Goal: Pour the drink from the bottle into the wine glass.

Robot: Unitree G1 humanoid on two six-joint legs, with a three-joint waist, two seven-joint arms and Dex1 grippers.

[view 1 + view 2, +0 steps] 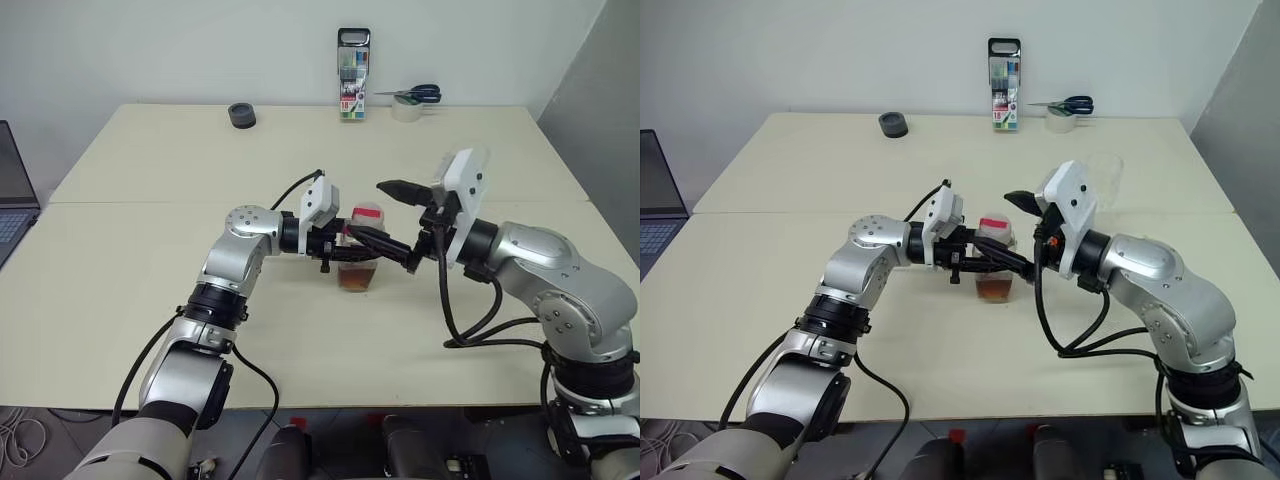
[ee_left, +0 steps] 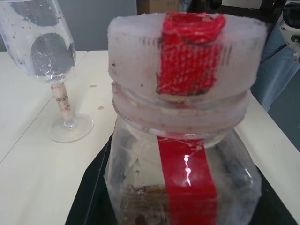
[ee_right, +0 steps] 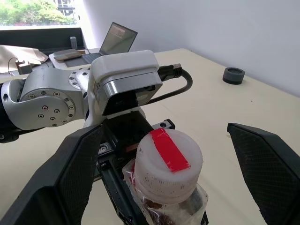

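The bottle stands upright on the table, clamped high on its body by the left gripper. Its cap is on (whitish with a red strip across it), so the step in hand looks like uncapping, with pouring not yet begun. The right gripper hangs beside the bottle with its two fingers spread wide, one on each side of the cap and apart from it, holding nothing. The next move, I judge, calls for closing squarely on the cap and twisting while the left gripper keeps the bottle steady.

There is one bottle, with a little amber drink at its bottom, and one wine glass, empty, standing near the bottle.
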